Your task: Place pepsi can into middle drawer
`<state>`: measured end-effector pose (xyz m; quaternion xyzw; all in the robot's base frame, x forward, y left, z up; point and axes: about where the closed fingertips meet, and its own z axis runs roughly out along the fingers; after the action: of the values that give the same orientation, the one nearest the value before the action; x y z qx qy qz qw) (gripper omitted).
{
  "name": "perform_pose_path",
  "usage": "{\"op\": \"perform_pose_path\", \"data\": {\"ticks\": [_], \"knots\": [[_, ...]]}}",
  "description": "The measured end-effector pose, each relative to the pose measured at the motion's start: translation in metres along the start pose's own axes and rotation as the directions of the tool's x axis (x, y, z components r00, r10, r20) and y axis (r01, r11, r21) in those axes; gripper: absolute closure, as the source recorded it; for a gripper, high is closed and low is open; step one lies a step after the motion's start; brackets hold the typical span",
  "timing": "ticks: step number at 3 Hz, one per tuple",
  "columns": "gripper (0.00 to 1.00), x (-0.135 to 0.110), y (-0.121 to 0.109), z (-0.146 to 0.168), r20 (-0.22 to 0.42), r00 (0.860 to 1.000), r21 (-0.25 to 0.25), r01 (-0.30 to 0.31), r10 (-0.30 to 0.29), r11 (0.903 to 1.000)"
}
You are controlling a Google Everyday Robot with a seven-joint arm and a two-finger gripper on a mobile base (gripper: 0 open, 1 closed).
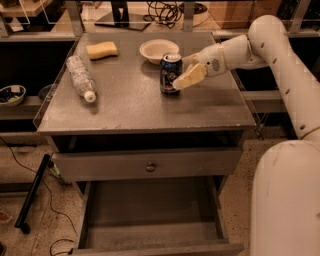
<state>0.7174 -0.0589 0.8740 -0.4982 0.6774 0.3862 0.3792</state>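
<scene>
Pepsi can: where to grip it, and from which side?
Grip the pepsi can around its mid-body, coming in level from the view's right, where the gripper sits at its side. The can stands upright on the tabletop, so its round wall suits a side pinch; the bowl crowds the far side.

My arm reaches in from the right, forearm sloping down to the left; my gripper [181, 76] sits at the pepsi can's [168, 75] right side.

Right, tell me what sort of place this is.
Likely a robotics lab or workshop, not a home: a grey cabinet with its middle drawer pulled open, loose cables behind, and the tool at a pepsi can on top.
</scene>
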Motion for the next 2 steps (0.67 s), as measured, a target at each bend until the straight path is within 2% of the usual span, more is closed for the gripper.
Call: {"op": "perform_pose_path", "data": {"ticks": [1,2], "knots": [[0.19,0.0001,0.0001,-0.0001,0.000,1.000,0.000,0.000,0.000,1.0000],[0.42,0.0001,0.0001,0.0000,0.000,1.000,0.000,0.000,0.000,1.0000]]}}
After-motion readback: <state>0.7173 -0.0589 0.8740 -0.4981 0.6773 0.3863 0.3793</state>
